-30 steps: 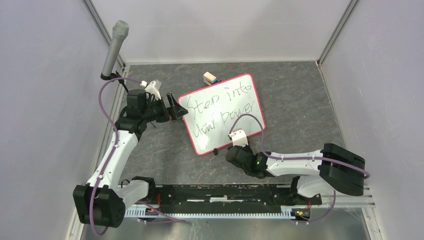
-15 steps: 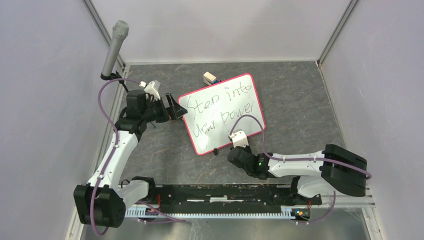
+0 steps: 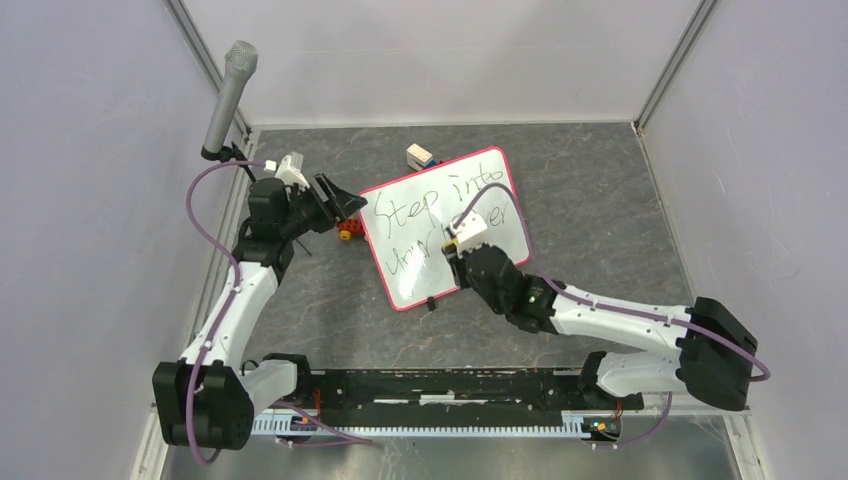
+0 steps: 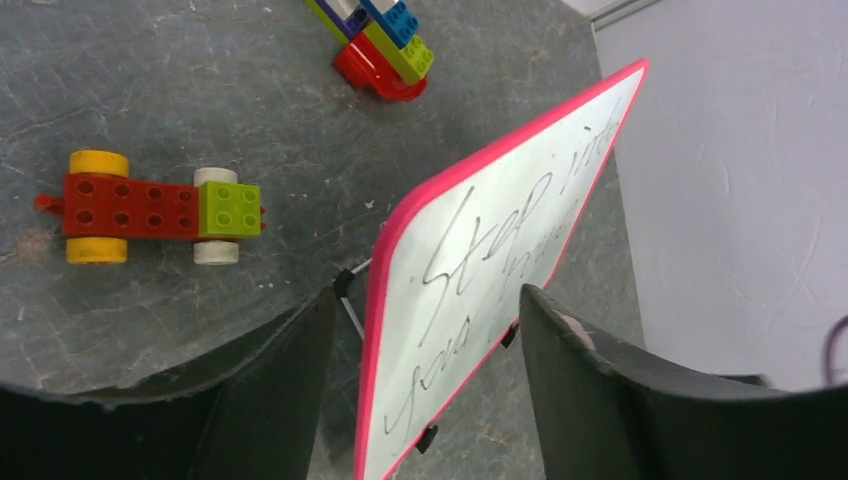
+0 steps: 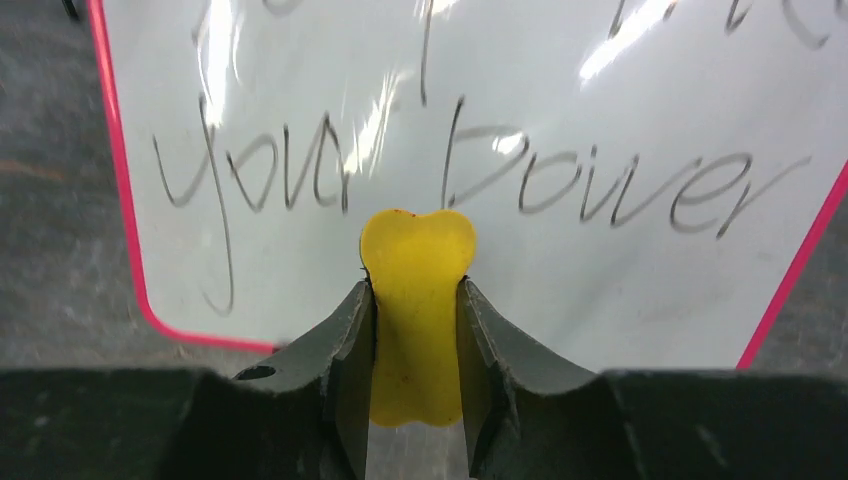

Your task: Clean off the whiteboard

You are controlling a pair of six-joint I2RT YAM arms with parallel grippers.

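Observation:
The whiteboard [image 3: 425,215] lies tilted on the dark table, with a pink rim and the black handwriting "Step into your power". My right gripper [image 3: 453,254] is over the board's lower middle, shut on a yellow bone-shaped eraser [image 5: 418,245]. The eraser's tip sits just under the "your power" line on the whiteboard [image 5: 600,90]. My left gripper [image 3: 338,203] is at the board's left corner. In the left wrist view the left gripper [image 4: 428,295] is open, and the rim of the whiteboard [image 4: 500,240] stands between its fingers without touching either.
A red, green and yellow brick car [image 4: 150,207] lies just left of the board. A stack of coloured bricks [image 4: 385,45] sits behind the board's far edge. A microphone [image 3: 228,95] stands at the back left. Walls close in three sides of the table.
My right arm swung up from the board's near edge onto its lower middle, carrying the eraser. The left gripper shifted back, uncovering the brick car, and its jaws narrowed a little.

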